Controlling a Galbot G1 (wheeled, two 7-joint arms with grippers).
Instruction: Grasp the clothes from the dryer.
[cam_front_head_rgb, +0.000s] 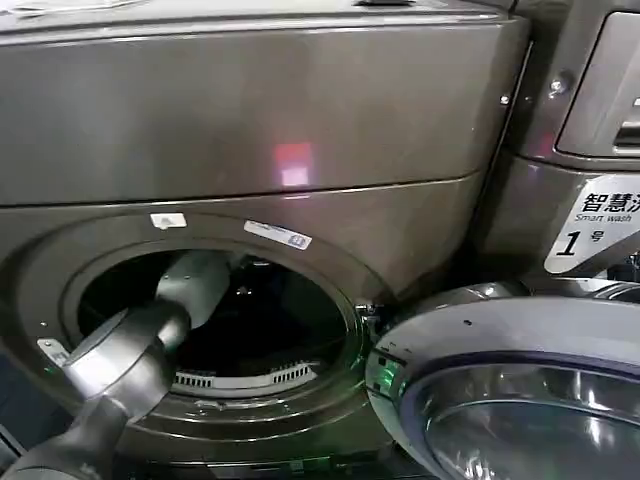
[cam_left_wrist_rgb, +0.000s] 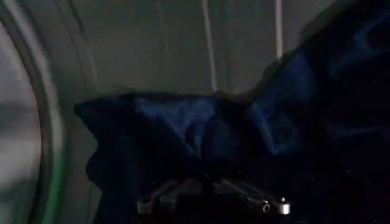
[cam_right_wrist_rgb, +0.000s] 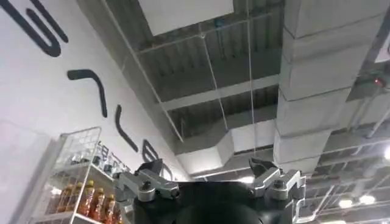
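Left arm deep in the dryer (cam_front_head_rgb: 300, 120), reaching for the clothes (cam_left_wrist_rgb: 201, 131).

The dark blue clothes lay bunched inside the drum, soft and floppy, and probably light. A thick fold near the front looked like the best spot to pinch. The left gripper (cam_left_wrist_rgb: 213, 198) sat low, right by the cloth, fingers spread wide and holding nothing. The right gripper (cam_right_wrist_rgb: 210, 182) pointed up at the ceiling, also open and empty.

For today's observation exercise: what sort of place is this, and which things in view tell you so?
Probably a self-service laundry or shop mock-up: a numbered "Smart wash" machine beside the dryer, a wire rack of bottled drinks, and bare ceiling ducts.
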